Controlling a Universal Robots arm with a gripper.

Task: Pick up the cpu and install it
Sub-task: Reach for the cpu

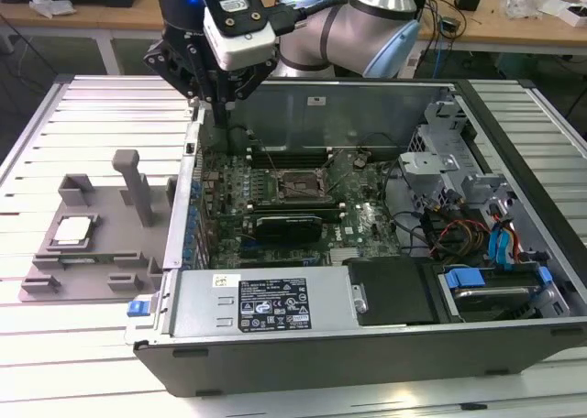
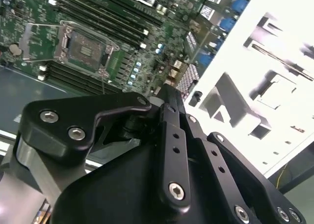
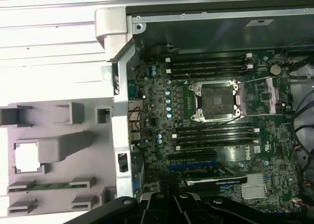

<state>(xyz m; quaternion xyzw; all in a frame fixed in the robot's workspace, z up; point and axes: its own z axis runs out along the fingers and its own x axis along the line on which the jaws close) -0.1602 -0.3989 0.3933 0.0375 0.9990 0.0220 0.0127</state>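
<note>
I see the gripper (image 1: 223, 104) hanging above the case wall (image 1: 188, 175), jaws together on nothing. A low sweep from here could clip that wall or the upright post (image 1: 136, 187). The cpu (image 1: 73, 230) lies flat in the grey fixture (image 1: 101, 253) outside the case, well apart from the jaws, toward the exterior view's left.

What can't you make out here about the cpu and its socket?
- First wrist view: glare whitens the cpu, hiding its markings.
- Second wrist view: glare washes out the grey fixture; its contents are unreadable.
- Exterior view: the cpu socket is too small to check its contacts.
</note>
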